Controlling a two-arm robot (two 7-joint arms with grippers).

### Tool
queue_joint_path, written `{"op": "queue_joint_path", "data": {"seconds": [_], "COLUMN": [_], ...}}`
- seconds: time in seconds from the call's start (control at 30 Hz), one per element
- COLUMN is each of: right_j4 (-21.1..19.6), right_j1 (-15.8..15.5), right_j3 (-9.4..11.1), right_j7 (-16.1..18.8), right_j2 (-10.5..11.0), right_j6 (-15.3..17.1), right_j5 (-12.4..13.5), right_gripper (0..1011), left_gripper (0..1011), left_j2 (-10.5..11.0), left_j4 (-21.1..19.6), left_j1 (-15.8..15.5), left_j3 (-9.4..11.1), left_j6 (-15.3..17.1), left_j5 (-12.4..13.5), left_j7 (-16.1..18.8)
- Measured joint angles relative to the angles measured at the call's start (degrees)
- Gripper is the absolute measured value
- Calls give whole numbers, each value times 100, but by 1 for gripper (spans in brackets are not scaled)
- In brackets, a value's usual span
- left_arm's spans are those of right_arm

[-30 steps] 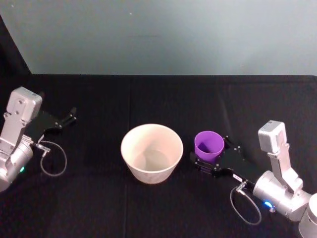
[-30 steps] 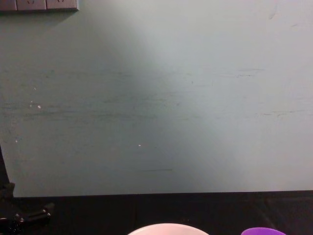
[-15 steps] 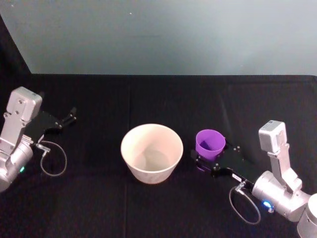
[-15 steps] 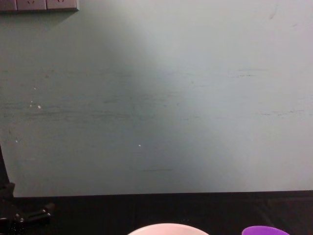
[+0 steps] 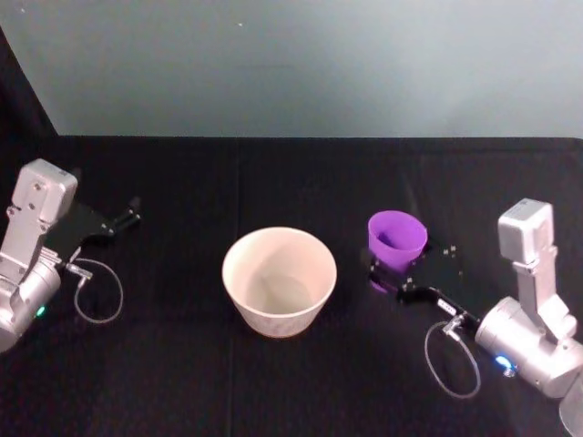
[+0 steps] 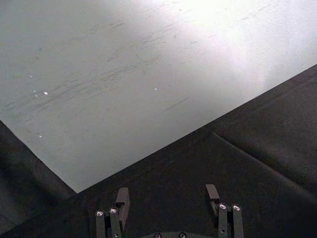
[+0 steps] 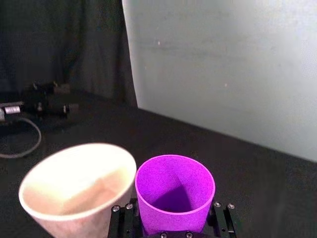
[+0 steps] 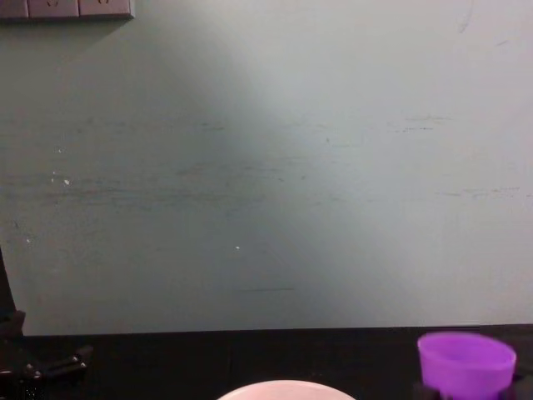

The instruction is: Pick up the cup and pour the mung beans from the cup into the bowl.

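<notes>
The purple cup stands upright in the air just right of the bowl, raised off the black tablecloth. My right gripper is shut on the cup's lower part. In the right wrist view the cup sits between the two fingers, its rim about level with the bowl's rim beside it. The mung beans are hidden; I see only a shadowed purple inside. In the chest view the cup rises at the lower right and the bowl's rim peeks up at the bottom. My left gripper rests open at the far left.
A black cloth covers the table up to a pale green wall. A loose cable loop hangs by the left arm, and another by the right arm. The left gripper faces bare cloth and wall.
My right gripper has lifted the cup off the table. The bowl and the left arm have not moved.
</notes>
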Motion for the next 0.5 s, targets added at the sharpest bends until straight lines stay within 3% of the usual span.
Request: {"op": "queue_joint_path", "data": {"seconds": [0.33,0.5], "right_j4": [-794,-957], "right_j1": [-156,-167], "right_j3": [193,215], "right_j7": [-183,-255], "right_j2": [95,111], "right_j6": [305,456], "right_j5": [29,2], "right_gripper": [726,728], "left_gripper": [1000,1000], "left_j2": [0,0], "left_j4": [0,0], "left_j1": [0,0], "left_j3": [0,0], "left_j6": [0,0], "left_j5": [0,0], "left_j7": [0,0]}}
